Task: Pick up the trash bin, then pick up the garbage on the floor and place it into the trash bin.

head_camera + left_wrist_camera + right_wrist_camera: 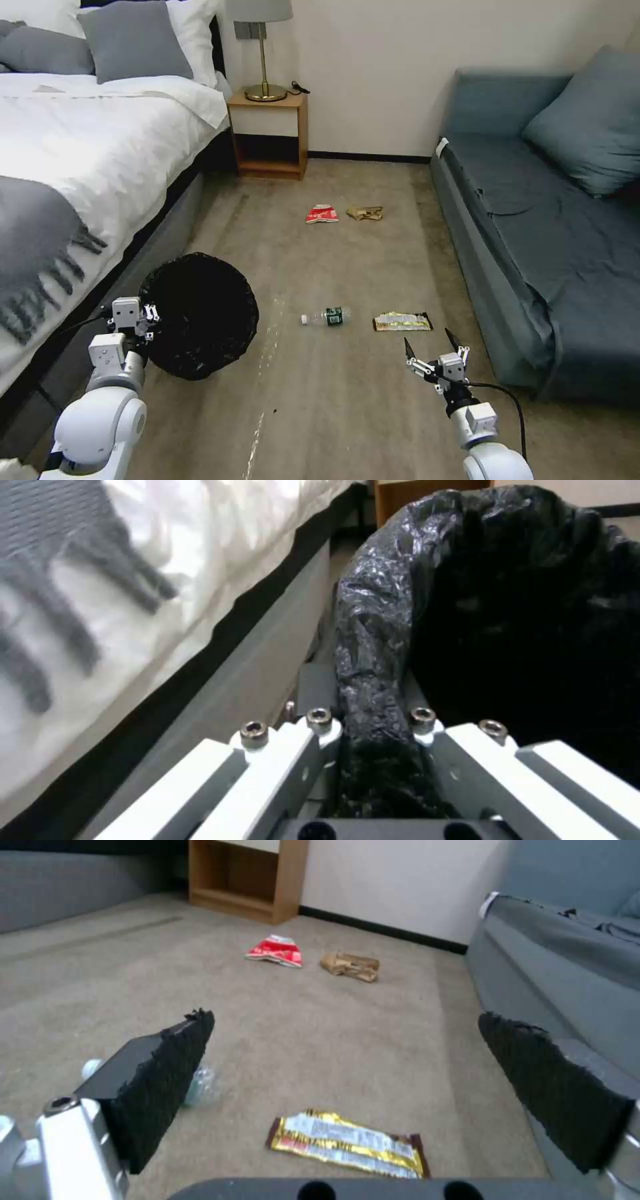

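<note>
Left tool: clamped on the trash bin rim, holding it beside the bed edge.
Right tool: spread wide, poised over the yellow-black wrapper.
Bottle: mid-floor.
Red-white snack bag, paper wad: toward the nightstand.

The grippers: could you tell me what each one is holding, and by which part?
The left gripper clamps the trash bin by its bag-covered rim; the right gripper is open, holding nothing.
</note>
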`<state>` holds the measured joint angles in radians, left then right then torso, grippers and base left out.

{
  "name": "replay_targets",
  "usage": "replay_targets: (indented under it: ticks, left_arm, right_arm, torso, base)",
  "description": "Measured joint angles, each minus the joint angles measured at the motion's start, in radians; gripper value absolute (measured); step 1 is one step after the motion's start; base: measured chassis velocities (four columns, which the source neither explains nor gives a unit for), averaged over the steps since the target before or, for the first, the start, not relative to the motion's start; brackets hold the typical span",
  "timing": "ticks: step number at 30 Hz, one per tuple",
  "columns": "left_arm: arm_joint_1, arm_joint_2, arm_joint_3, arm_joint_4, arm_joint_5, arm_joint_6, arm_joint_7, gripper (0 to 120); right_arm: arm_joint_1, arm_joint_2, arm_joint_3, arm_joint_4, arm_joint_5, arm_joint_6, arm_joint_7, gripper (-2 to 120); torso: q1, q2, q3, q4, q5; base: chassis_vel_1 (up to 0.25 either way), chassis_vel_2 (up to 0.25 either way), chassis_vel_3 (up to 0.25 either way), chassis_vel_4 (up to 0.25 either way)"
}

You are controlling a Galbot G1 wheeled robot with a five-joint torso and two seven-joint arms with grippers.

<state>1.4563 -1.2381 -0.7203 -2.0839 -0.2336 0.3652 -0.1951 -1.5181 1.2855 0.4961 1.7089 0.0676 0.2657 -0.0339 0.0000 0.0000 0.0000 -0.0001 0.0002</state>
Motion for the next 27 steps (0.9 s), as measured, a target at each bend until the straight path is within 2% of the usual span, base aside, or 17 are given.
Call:
replay_targets:
  ticks: [12,27]
  left_arm:
    - [0.021,-0.001,-0.005,-0.014,0.000,-0.009,0.001,4]
    - [0.031,-0.004,-0.009,-0.017,0.002,-0.019,0.001,4]
  right_arm:
    - [-0.024,0.006,0.005,0.006,-0.001,0.018,-0.014,100]
    - [-0.031,0.010,0.006,-0.010,-0.005,0.038,-0.029,100]
  torso:
    - [0.000,0.000,0.000,0.0000,-0.0002]
    - [0.000,0.000,0.000,0.0000,-0.0002]
  base:
    - [-0.162,0.165,0.139,-0.159]
    - [-0.190,0.171,0.193,-0.181]
